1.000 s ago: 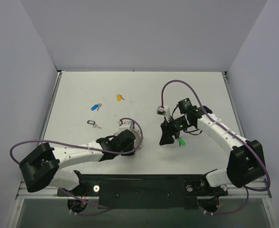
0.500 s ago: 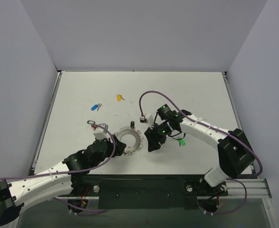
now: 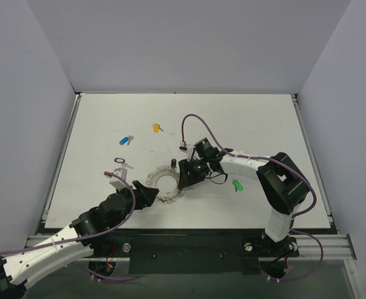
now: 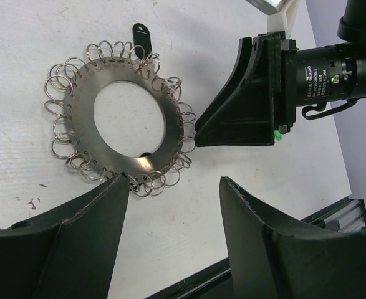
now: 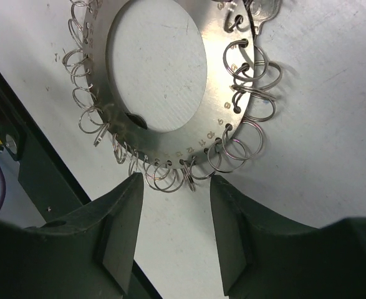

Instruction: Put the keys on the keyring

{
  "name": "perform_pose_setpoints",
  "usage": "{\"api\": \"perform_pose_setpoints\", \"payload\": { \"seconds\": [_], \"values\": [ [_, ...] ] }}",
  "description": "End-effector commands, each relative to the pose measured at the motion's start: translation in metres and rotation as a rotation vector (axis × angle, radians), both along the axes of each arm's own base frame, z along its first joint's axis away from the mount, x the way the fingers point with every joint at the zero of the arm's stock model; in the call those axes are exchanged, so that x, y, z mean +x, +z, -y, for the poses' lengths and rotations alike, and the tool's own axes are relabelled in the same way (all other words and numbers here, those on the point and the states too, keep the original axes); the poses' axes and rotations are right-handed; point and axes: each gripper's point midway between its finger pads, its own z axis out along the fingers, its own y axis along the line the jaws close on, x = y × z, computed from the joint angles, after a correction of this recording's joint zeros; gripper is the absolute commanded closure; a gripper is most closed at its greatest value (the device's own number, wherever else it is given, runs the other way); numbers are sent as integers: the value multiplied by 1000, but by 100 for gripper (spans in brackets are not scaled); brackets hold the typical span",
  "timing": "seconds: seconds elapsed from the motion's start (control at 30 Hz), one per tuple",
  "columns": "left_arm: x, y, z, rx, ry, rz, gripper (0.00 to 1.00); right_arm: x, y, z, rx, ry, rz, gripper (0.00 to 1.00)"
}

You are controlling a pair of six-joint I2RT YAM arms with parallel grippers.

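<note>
Robotics lab test cell. A bare white bench [image 3: 245, 118] is boxed in by plain grey walls [image 3: 189, 43]. Left arm [image 3: 89, 223] and right arm [image 3: 245, 165] are bolted to a metal rail [image 3: 332, 238] at the near edge, with loose purple cables [image 3: 192, 115] looping off them.

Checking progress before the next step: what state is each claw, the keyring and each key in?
Left claw, open, empty.
Right claw, open, empty.
Keyring, flat on the table, ungripped.
Green key, loose on the table.
Blue key, loose on the table.
Yellow key, loose on the table.
Black key, loose on the table.
</note>
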Motion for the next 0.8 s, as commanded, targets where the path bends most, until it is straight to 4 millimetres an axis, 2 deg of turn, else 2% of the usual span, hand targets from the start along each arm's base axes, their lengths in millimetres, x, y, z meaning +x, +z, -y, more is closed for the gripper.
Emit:
{"api": "perform_pose_setpoints", "payload": {
  "seconds": [0.0, 0.17, 0.37, 0.77],
  "values": [
    [4, -1, -3, 21, 19, 2, 31, -1, 4, -11, 46, -28, -13, 58],
    [5, -2, -1, 37, 13, 3, 31, -4, -6, 0, -3, -32, 0, 59],
    [4, -4, 3, 26, 0, -5, 31, -6, -4, 7, -16, -46, 20, 56],
    [2, -6, 9, 12, -17, -20, 31, -8, -12, 1, 11, -76, -51, 60]
  ]
}}
